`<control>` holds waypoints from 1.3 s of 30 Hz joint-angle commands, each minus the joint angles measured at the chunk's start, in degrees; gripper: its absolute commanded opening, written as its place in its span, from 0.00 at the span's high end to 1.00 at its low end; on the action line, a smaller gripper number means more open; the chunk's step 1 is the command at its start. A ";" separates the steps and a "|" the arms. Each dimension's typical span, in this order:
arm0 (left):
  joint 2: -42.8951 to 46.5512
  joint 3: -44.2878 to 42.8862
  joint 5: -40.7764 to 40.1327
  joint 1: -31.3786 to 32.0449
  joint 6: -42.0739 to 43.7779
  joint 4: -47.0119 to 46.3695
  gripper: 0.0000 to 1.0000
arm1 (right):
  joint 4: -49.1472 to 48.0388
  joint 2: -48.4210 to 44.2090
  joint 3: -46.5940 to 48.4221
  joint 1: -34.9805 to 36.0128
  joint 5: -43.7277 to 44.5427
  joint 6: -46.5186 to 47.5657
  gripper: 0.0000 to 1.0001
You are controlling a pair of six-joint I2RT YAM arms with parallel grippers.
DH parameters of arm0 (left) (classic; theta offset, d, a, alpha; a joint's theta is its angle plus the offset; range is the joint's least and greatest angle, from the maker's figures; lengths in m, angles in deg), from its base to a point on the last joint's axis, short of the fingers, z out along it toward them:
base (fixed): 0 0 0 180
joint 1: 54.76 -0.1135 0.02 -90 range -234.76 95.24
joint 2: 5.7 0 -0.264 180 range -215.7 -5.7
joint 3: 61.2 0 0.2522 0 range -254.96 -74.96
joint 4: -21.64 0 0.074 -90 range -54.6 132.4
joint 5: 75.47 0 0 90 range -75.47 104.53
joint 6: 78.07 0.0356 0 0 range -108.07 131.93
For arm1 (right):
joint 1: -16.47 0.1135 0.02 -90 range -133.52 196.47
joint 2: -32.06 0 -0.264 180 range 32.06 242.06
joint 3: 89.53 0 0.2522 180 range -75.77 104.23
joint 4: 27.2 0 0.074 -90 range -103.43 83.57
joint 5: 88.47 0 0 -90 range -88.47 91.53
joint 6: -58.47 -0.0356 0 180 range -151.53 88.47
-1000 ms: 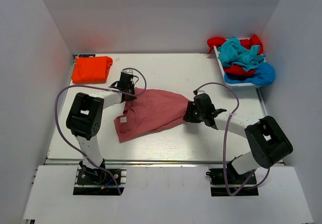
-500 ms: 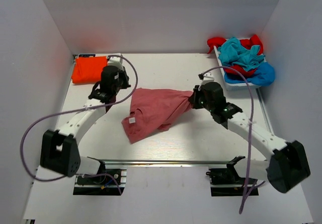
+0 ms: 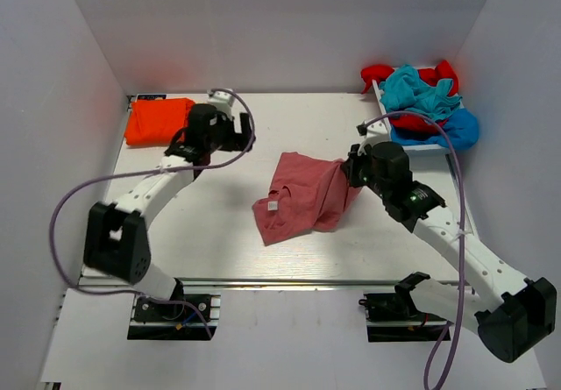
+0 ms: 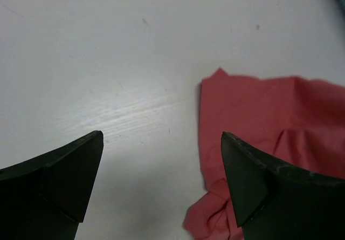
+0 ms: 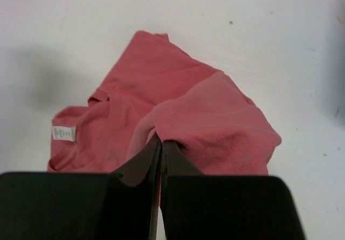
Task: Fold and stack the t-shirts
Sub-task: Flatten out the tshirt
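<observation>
At the middle of the table: one rumpled pink-red t-shirt, pinched by the right gripper.

The right gripper's jaws are pressed tight together on a raised fold at this shirt's right edge. The rest of the cloth lies crumpled on the white surface, with its small white neck label near the shirt's near-left corner. The left gripper sits off to the shirt's far left, apart from it, its fingers spread wide and gripping nothing; its wrist view shows bare table between them. Farther left of the shirt, beyond that gripper, lies a folded orange t-shirt. To the shirt's far right a white tray holds a heap of red, teal and blue t-shirts.
</observation>
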 commanded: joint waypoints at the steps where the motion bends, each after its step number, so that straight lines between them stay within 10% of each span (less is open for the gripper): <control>1: -9.60 -3.27 11.58 0.92 2.76 2.64 0.00 | 0.93 1.06 -1.06 -0.04 2.25 0.19 1.00; 15: -40.05 -26.47 15.91 8.92 5.32 7.64 0.00 | 3.65 5.29 -2.30 -0.39 8.05 -0.25 1.00; 17: -42.42 -28.23 12.93 10.67 6.02 8.70 0.14 | 3.65 5.20 -2.65 -0.39 8.23 -0.25 1.00; 18: -43.04 -28.85 12.04 10.68 6.02 10.01 0.39 | 3.48 5.11 -2.65 -0.39 8.32 -0.34 1.00; 23: -43.57 -29.91 6.43 12.35 6.02 11.07 1.00 | 3.56 4.94 -2.83 -0.57 8.58 -0.34 1.00; 39: -9.32 -24.64 -15.99 11.30 6.71 11.69 1.00 | 1.11 -0.51 3.67 -0.57 15.78 3.61 1.00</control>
